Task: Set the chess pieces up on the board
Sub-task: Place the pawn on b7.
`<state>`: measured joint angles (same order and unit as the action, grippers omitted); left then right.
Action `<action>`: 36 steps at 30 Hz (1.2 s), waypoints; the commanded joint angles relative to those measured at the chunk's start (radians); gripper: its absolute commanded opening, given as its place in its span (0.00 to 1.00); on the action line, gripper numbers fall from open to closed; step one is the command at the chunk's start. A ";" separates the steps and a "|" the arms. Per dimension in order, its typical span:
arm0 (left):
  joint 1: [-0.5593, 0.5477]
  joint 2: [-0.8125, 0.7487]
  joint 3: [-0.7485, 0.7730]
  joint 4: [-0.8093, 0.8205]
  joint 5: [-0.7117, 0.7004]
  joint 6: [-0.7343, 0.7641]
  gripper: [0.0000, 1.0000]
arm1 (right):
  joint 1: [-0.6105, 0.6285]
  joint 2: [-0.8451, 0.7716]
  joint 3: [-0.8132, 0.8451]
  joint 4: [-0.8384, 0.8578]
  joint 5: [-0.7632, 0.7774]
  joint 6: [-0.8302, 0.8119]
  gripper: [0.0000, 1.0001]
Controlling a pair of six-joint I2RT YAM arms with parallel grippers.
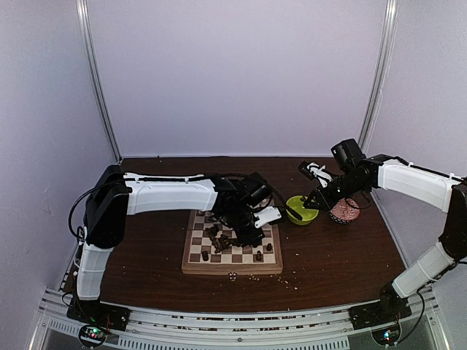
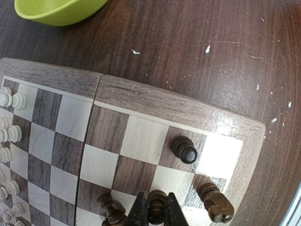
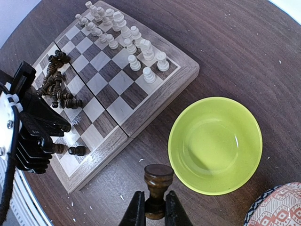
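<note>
The left jaws clamp a dark brown piece [image 2: 156,202] over the board [image 2: 141,101]. The right jaws clamp another dark piece [image 3: 158,181] above the desk [image 3: 235,47], beside the lime-green bowl [image 3: 216,146].

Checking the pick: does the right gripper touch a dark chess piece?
Touching. Right wrist view: the right gripper clamps the dark chess piece from both sides.

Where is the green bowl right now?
In the top view, the green bowl sits on the table right of the board, between it and the red patterned bowl.
</note>
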<state>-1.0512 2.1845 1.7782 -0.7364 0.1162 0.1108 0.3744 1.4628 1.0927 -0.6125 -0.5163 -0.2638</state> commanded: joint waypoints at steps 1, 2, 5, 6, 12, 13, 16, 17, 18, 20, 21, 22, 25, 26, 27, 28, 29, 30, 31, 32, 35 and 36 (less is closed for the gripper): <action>-0.009 0.024 0.029 -0.007 0.037 0.021 0.04 | -0.006 0.011 -0.001 0.008 -0.008 -0.004 0.06; -0.010 0.026 0.029 -0.006 0.040 0.021 0.04 | -0.006 0.012 -0.001 0.008 -0.007 -0.004 0.06; -0.014 0.029 0.031 -0.006 0.044 0.025 0.04 | -0.006 0.014 0.001 0.007 -0.009 -0.003 0.06; -0.015 0.030 0.032 -0.007 0.043 0.026 0.04 | -0.006 0.016 0.001 0.007 -0.008 -0.002 0.06; -0.017 0.042 0.036 -0.007 0.034 0.022 0.09 | -0.006 0.019 0.001 0.007 -0.010 -0.003 0.06; -0.016 0.043 0.038 -0.007 0.033 0.020 0.10 | -0.007 0.020 0.001 0.007 -0.010 -0.003 0.06; -0.016 0.044 0.039 -0.004 0.025 0.018 0.11 | -0.006 0.022 0.001 0.005 -0.011 -0.005 0.06; -0.016 0.044 0.040 -0.002 0.024 0.018 0.11 | -0.006 0.022 0.000 0.005 -0.011 -0.005 0.06; -0.016 0.046 0.040 -0.001 0.025 0.018 0.12 | -0.006 0.022 0.000 0.005 -0.012 -0.006 0.06; -0.016 0.047 0.044 0.000 0.028 0.019 0.12 | -0.007 0.022 0.001 0.005 -0.013 -0.006 0.06; -0.016 0.048 0.044 0.000 0.028 0.019 0.12 | -0.006 0.022 0.001 0.005 -0.013 -0.006 0.06; -0.016 0.048 0.044 0.000 0.031 0.020 0.12 | -0.006 0.022 0.001 0.005 -0.013 -0.006 0.06; -0.017 0.045 0.041 0.000 0.036 0.022 0.15 | -0.006 0.022 0.001 0.003 -0.014 -0.008 0.06; -0.016 0.040 0.040 0.000 0.037 0.021 0.16 | -0.006 0.022 0.002 0.004 -0.015 -0.008 0.06; -0.016 0.035 0.038 0.001 0.035 0.019 0.18 | -0.006 0.022 0.002 0.004 -0.016 -0.008 0.06; -0.016 0.028 0.038 0.004 0.033 0.013 0.20 | -0.006 0.022 0.002 0.004 -0.017 -0.008 0.06; -0.016 0.019 0.037 0.008 0.033 0.009 0.23 | -0.006 0.021 0.002 0.004 -0.017 -0.006 0.06; -0.016 0.010 0.038 0.009 0.028 0.010 0.25 | -0.007 0.019 0.002 0.003 -0.019 -0.005 0.06; -0.016 -0.003 0.043 0.008 0.018 0.011 0.26 | -0.006 0.018 0.002 0.004 -0.020 -0.005 0.06; -0.015 -0.016 0.047 0.008 0.006 0.014 0.27 | -0.006 0.017 0.003 0.004 -0.022 -0.005 0.06; -0.008 -0.057 0.061 0.008 -0.011 0.025 0.30 | -0.006 0.013 0.002 0.005 -0.032 -0.005 0.06; -0.006 -0.073 0.066 0.009 -0.011 0.028 0.32 | -0.006 0.012 0.003 0.004 -0.033 -0.006 0.06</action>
<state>-1.0622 2.2036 1.7950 -0.7368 0.1261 0.1226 0.3744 1.4780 1.0927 -0.6128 -0.5270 -0.2646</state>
